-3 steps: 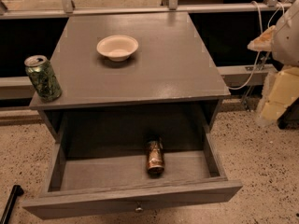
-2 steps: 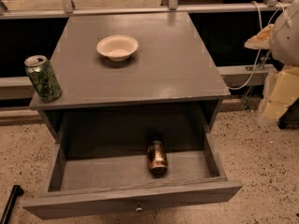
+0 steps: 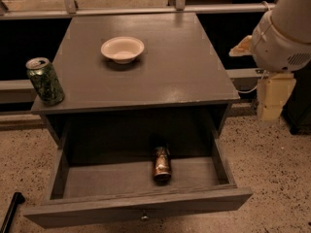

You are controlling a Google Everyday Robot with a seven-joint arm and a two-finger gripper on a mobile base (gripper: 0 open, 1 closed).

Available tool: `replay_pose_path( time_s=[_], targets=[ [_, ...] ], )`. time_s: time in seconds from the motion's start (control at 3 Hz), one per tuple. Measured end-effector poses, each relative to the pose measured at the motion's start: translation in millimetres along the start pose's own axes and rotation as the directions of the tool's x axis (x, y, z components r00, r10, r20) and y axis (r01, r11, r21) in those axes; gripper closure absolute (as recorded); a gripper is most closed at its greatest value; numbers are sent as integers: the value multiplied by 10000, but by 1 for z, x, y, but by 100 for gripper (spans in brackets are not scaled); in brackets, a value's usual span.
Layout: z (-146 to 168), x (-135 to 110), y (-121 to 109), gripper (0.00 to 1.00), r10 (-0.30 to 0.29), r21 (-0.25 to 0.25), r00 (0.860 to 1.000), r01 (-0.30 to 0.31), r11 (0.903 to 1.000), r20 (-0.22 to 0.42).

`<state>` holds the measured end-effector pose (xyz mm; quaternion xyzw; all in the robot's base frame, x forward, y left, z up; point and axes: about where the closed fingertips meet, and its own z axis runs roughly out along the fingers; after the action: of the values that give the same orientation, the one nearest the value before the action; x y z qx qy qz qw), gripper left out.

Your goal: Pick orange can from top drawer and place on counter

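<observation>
one orange can (image 3: 162, 164) in the top drawer (image 3: 131, 209), one gripper (image 3: 273, 99) beside the counter (image 3: 175, 74).

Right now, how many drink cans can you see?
2. The shiny copper-orange can lies in the open grey top drawer; the green silver-topped can stands at the grey counter's left edge. The gripper hangs off to the right.

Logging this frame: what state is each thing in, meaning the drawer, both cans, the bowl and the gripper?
top drawer: pulled open.
orange can: lying on its side inside the drawer, not held.
green can: upright at the counter's left front corner.
bowl: right way up on the counter, looks empty.
counter: carries the bowl and green can.
gripper: right of the cabinet, apart from both cans.
</observation>
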<state>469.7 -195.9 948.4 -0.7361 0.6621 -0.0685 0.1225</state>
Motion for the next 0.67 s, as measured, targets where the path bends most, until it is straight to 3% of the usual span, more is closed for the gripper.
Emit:
replay_pose_path(
  time_s=[0.33,0.67],
  targets=[
    [39,-1,-13,0,-1939,-228,9810,1937,9808,-38],
    [39,-2,-15,0,-2741,-143,9617,2741,9616,-14]
  ],
)
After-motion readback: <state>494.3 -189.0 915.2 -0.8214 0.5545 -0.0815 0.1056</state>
